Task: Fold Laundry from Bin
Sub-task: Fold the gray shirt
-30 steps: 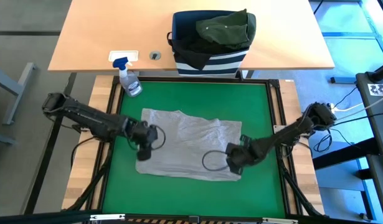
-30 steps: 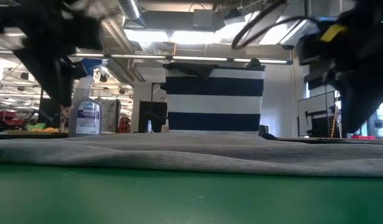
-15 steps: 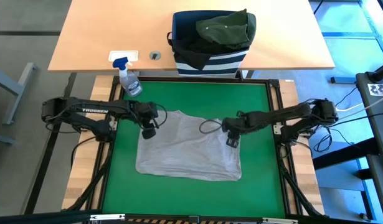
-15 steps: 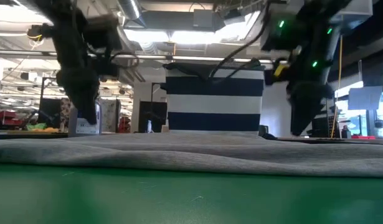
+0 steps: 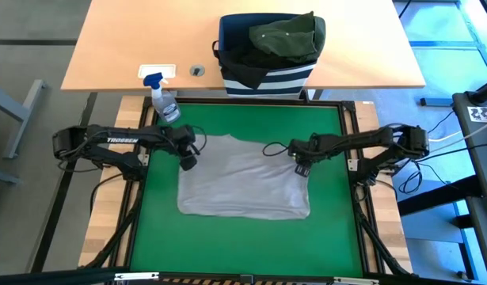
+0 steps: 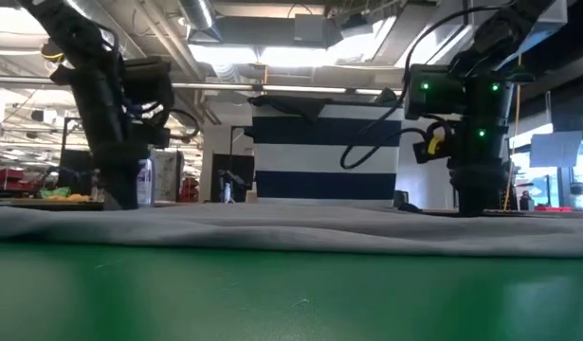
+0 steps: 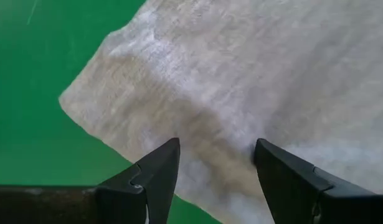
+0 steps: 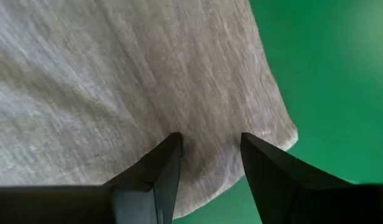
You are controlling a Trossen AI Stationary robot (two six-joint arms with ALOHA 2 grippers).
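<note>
On the green mat (image 5: 156, 229) the near strip from 5 to 7 o'clock lies bare, and bare green also runs down both sides and along the far edge. The grey garment (image 5: 243, 178) lies flat around mat centre, its near hem bowed slightly and its far edge running between the two grippers. The left gripper (image 5: 188, 161) stands at about 10 o'clock over the garment's far left corner, jaws parted with cloth showing between the fingers (image 7: 159, 171) but nothing pinched; that corner ends just beside it, with open green beyond. The right gripper (image 5: 302, 168) stands at about 2 o'clock over the far right edge, jaws also apart and empty, fingers (image 8: 163, 165) astride the rounded corner. Past the mat's far left corner stands a spray bottle (image 5: 164, 101). Farther back on the wooden table (image 5: 116, 47), at 12 o'clock, sits the striped bin (image 5: 267, 77) holding the olive garment (image 5: 287, 36) on top of the black one (image 5: 241, 54)
</note>
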